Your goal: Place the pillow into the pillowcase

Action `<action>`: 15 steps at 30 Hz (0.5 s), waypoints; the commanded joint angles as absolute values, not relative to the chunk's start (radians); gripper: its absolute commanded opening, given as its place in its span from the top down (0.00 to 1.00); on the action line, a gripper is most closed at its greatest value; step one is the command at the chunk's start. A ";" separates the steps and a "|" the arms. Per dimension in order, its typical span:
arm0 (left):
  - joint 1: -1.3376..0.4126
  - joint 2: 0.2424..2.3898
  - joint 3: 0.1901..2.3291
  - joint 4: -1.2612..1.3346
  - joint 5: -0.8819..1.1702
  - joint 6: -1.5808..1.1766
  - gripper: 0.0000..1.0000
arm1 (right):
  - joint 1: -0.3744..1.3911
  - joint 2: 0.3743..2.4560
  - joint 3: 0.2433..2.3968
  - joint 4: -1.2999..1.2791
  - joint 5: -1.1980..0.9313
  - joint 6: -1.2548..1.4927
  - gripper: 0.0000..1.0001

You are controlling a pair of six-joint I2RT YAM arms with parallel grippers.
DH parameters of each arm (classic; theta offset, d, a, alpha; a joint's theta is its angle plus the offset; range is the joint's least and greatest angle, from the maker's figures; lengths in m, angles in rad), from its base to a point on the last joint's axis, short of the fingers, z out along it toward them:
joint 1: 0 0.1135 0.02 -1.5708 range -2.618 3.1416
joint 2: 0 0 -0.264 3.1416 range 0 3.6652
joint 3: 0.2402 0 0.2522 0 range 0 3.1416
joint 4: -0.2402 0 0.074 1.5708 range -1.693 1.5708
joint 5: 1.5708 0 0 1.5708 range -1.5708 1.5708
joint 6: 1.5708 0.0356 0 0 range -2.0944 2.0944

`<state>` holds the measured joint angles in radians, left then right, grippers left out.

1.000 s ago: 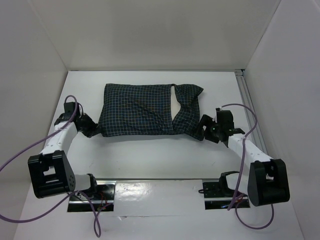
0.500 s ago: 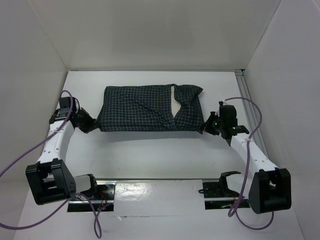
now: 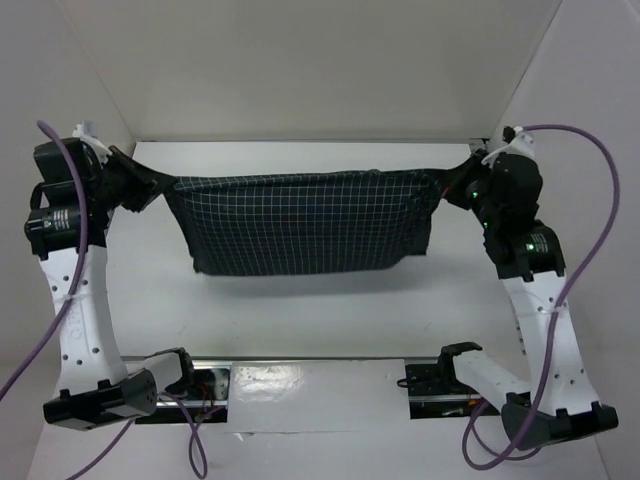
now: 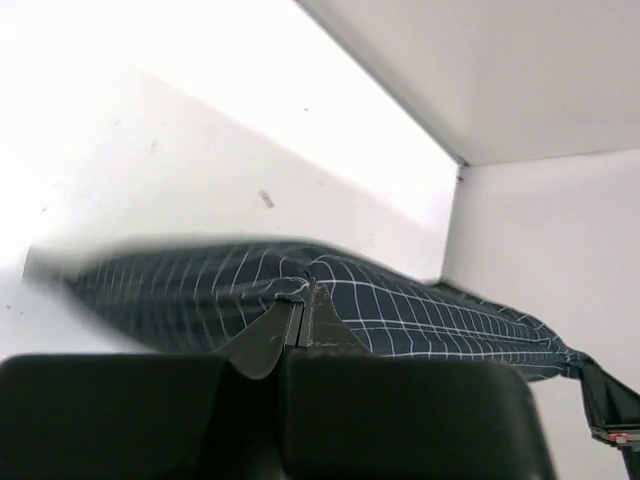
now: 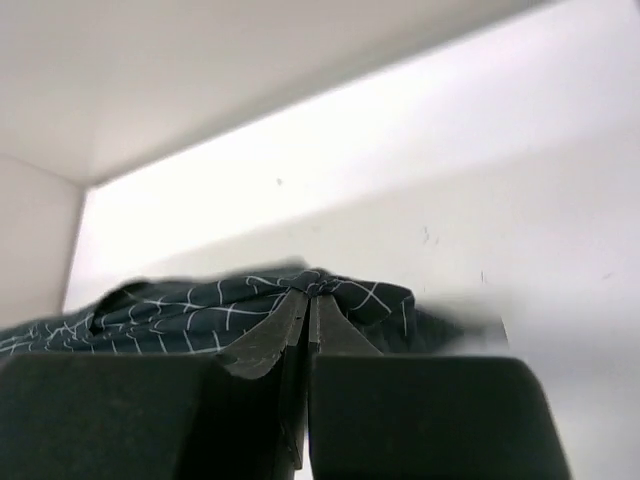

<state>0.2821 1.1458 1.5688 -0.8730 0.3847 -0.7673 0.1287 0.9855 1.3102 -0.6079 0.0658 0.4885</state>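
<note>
The dark checked pillowcase (image 3: 300, 225) hangs above the white table, stretched wide between both raised arms. My left gripper (image 3: 165, 185) is shut on its upper left corner, and my right gripper (image 3: 447, 190) is shut on its upper right corner. In the left wrist view the closed fingertips (image 4: 305, 290) pinch a fold of the checked fabric (image 4: 420, 310), which runs away to the right. The right wrist view shows the same pinch (image 5: 312, 292) on bunched fabric (image 5: 200, 305). The pillow is hidden; no cream surface shows in any view.
White walls close in the table on three sides. A metal rail (image 3: 490, 185) runs along the right back wall. The arms' base plates (image 3: 330, 385) sit at the near edge, with purple cables (image 3: 45, 320) looping beside each arm.
The right gripper closed on the pillowcase's right end. Both arms then rose and spread apart, lifting the pillowcase off the table and pulling it taut.
</note>
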 commanded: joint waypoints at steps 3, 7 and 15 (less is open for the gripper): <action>0.360 1.098 1.686 -0.899 0.227 -0.727 1.00 | 0.092 0.920 1.497 -0.724 0.478 0.396 1.00; 0.360 1.098 1.619 -0.827 0.236 -0.716 1.00 | 0.092 0.933 1.473 -0.715 0.488 0.374 1.00; 0.206 1.405 1.480 -0.647 0.114 -0.749 0.87 | 0.092 1.293 1.304 -0.526 0.308 0.425 0.35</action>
